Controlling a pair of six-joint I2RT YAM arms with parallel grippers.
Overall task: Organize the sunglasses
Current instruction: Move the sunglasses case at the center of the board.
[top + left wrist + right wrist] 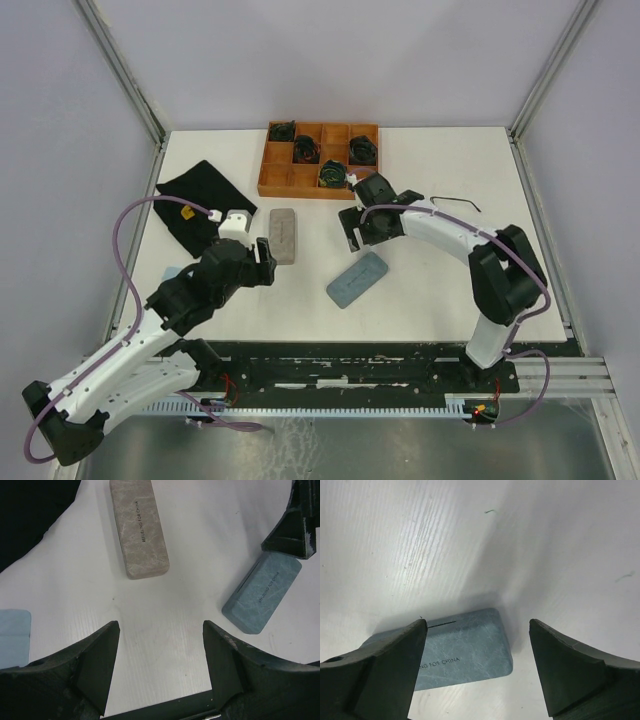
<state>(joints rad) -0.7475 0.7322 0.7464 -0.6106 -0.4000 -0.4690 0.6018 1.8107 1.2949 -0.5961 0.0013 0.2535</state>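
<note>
One pair of sunglasses [455, 201] shows as a thin dark wire shape on the table, beyond my right arm; no second pair shows. A grey case [284, 235] lies closed at mid-table and also shows in the left wrist view [140, 527]. A blue case [357, 279] lies closed to its right, also in the left wrist view [262, 592] and the right wrist view [465, 650]. My left gripper [264, 258] [160, 625] is open and empty, just near of the grey case. My right gripper [350, 228] [477, 622] is open and empty above the blue case's far end.
A wooden compartment tray [275, 172] with several dark green coiled bundles [333, 174] stands at the back. A black cloth [200, 205] lies at the left. A light blue flat item [14, 630] lies beside my left arm.
</note>
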